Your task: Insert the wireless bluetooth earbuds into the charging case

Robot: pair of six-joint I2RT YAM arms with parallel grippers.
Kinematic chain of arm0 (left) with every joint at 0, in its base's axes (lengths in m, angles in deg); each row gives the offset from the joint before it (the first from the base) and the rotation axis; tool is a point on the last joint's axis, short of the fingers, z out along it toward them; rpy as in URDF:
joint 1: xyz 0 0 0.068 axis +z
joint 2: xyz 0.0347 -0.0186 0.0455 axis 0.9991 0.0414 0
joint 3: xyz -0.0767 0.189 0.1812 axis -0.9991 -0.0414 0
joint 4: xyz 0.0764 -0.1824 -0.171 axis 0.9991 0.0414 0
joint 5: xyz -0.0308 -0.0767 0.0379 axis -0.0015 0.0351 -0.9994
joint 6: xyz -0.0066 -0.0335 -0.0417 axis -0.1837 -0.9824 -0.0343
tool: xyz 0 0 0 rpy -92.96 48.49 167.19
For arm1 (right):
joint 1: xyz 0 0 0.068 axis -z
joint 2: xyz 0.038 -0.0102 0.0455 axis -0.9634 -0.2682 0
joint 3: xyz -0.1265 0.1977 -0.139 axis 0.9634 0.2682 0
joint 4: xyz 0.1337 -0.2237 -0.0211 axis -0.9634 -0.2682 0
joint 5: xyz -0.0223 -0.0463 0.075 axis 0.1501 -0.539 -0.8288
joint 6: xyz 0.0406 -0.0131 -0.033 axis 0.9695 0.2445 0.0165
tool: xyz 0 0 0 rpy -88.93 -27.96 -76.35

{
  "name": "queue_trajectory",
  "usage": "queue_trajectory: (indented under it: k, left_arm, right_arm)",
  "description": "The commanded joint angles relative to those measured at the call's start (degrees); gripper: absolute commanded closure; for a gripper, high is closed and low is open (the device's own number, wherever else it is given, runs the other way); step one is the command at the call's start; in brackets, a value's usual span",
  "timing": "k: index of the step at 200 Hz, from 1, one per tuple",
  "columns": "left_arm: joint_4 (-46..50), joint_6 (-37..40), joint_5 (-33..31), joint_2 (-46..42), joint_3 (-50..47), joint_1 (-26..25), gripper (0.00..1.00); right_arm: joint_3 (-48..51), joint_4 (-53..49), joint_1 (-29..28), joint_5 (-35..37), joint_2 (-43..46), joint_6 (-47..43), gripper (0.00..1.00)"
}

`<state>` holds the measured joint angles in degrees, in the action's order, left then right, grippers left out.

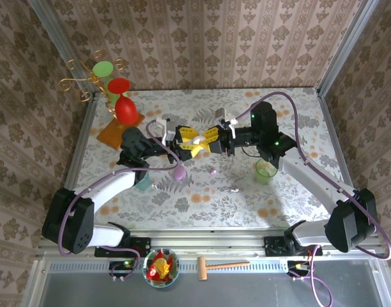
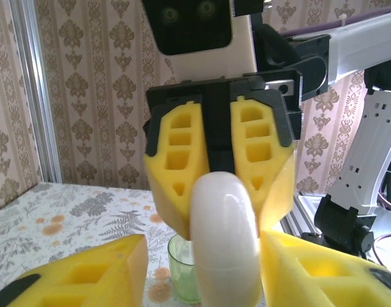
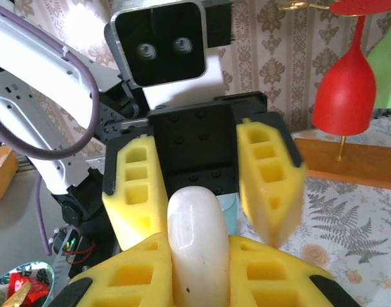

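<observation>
Above the middle of the flowered table (image 1: 304, 121), the two arms met nose to nose with a white oval case (image 2: 224, 236) lifted between them. The right claw (image 1: 209, 140) was clamped tight on one end of the case, its yellow pads (image 3: 135, 281) pressed against both sides. That kept the case steady in the air rather than sliding about on the tabletop.

The left claw (image 1: 189, 143) stood partly open, its own pads (image 2: 87, 275) straddling the other end. From its camera I saw a gap on one side, and I would not say it had hold of anything. To my eye this was a set-up for prising the lid up, with one arm holding the body fast and the other working the top. I could not make out a seam, nor tell whether the lid was up at all.

The lilac earbud (image 1: 213, 171) lay on the table just below the claws, and the pale earbud (image 1: 234, 189) lay nearer the front edge, both well apart from the case. A bigger lilac pebble (image 1: 179, 171) sat to their left and a green cup (image 1: 266, 171) to their right. Neither bud had gone in yet.
</observation>
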<state>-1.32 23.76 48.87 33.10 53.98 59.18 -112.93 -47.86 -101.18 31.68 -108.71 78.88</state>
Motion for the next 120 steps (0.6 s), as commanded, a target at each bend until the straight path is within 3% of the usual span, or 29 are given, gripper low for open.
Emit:
queue_trajectory:
  k: [1,24,44,104,120]
  left_arm:
    - [-3.05,-2.09,-0.04,1.16,0.32,-0.03,0.57]
    - [-4.11,-2.92,0.62,1.42,0.58,-0.12,0.61]
    - [-4.11,-2.71,0.67,1.65,0.51,-0.12,0.56]
    - [-5.13,-3.99,0.84,2.48,1.13,-0.07,0.58]
    - [-5.87,-4.49,0.67,2.26,1.21,-0.03,0.55]
  right_arm:
    - [0.42,5.2,-0.58,-1.44,0.51,2.88,0.82]
    - [0.45,5.58,-0.76,-0.8,0.2,3.05,0.82]
    - [0.81,7.95,-0.86,-0.06,0.02,4.74,0.82]
    - [1.42,9.47,-1.12,0.54,-0.51,5.51,0.82]
    - [1.16,7.72,-1.12,0.78,-0.52,4.31,0.82]
